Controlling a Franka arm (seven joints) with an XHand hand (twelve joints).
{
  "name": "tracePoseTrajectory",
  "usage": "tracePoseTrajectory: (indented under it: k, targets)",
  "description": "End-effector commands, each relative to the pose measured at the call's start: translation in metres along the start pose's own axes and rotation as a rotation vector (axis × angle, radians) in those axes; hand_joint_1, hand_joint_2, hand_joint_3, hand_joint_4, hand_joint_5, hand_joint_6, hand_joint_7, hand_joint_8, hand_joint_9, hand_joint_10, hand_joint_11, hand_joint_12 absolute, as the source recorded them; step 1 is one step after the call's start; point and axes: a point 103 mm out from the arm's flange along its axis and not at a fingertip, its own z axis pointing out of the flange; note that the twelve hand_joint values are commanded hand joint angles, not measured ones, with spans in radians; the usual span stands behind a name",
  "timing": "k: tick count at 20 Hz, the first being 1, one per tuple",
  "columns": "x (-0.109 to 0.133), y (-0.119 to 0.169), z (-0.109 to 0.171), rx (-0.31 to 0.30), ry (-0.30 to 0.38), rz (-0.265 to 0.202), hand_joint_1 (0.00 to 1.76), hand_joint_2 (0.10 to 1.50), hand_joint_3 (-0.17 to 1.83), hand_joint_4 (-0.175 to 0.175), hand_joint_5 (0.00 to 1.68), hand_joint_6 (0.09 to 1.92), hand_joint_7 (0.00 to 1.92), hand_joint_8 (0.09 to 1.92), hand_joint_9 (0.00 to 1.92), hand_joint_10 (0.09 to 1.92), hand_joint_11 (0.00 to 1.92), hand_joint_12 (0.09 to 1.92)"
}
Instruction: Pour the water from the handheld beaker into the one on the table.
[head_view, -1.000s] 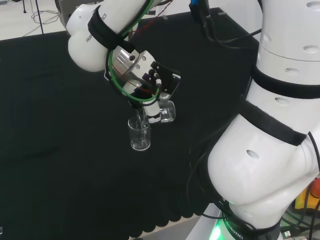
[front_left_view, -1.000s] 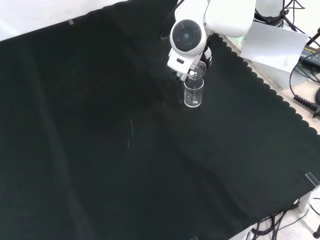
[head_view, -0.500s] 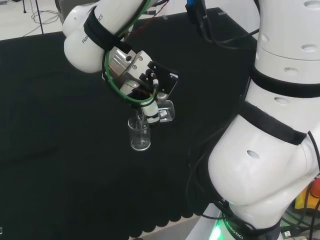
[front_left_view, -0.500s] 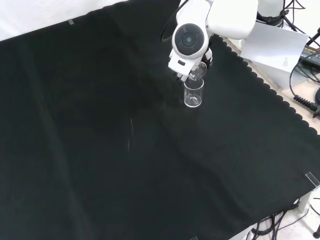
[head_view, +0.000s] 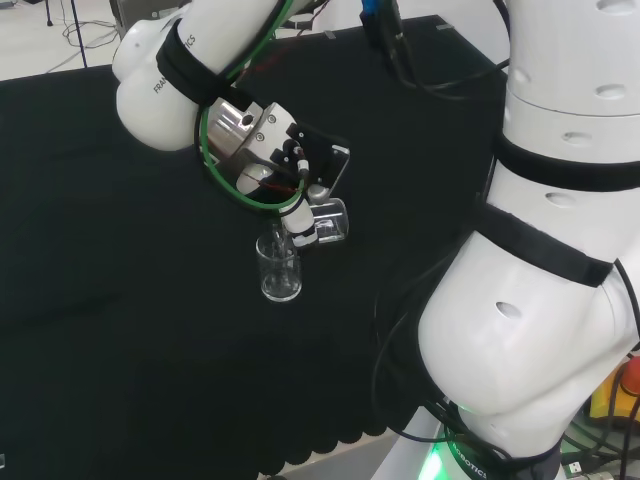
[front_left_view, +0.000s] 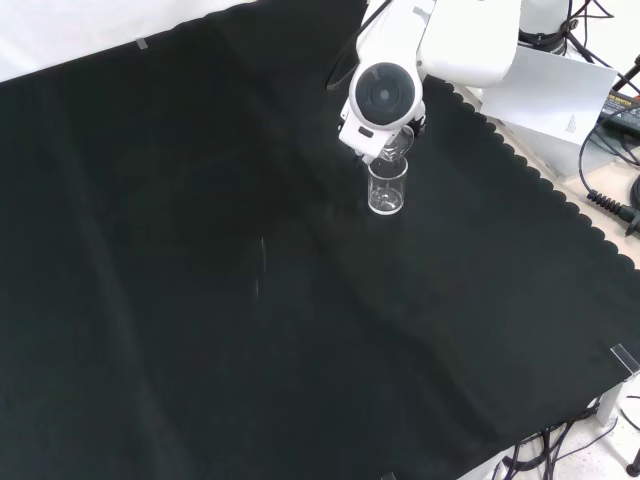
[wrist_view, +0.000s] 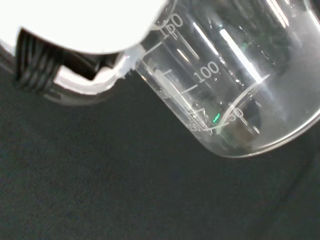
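My hand (head_view: 300, 215) is shut on a small clear beaker (head_view: 329, 221), holding it tipped far over on its side. Its mouth points down at a second clear beaker (head_view: 279, 269) that stands upright on the black cloth directly below. In the front view the held beaker (front_left_view: 393, 150) hangs just over the rim of the standing beaker (front_left_view: 388, 187), partly behind the arm's white link. The wrist view shows the held beaker (wrist_view: 235, 80) close up, with printed scale marks and a white finger (wrist_view: 95, 30) against its wall. Water in either beaker is too faint to make out.
Black cloth (front_left_view: 200, 280) covers the bench, with wide bare room to the left and front of the beakers in the front view. The scalloped cloth edge (front_left_view: 540, 180) runs close on the right. The arm's large white links (head_view: 540, 250) stand at the right of the head view.
The arm's upper link and wrist have shifted a little left and slightly down in the head view, and the held beaker has tipped slightly further. The standing beaker has stayed put.
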Motion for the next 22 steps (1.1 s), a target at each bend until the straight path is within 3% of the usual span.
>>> tracePoseTrajectory:
  k: [1,7,9,22]
  targets:
    - [0.005,0.001,-0.006,0.025,-0.029,0.014,1.31,0.45,1.12,-0.175,1.18,1.06,1.24,1.04,1.56,0.87,1.31,0.99]
    - [0.006,0.001,-0.008,0.048,-0.051,0.023,1.31,0.45,1.12,-0.175,1.18,1.06,1.24,1.04,1.56,0.88,1.31,1.00]
    - [0.018,0.003,-0.025,0.070,-0.107,0.028,1.31,0.45,1.12,-0.175,1.18,1.06,1.24,1.04,1.56,0.88,1.31,1.00]
    - [0.005,0.000,-0.010,0.080,-0.077,0.046,1.31,0.45,1.13,-0.175,1.18,1.07,1.23,1.05,1.56,0.88,1.31,1.00]
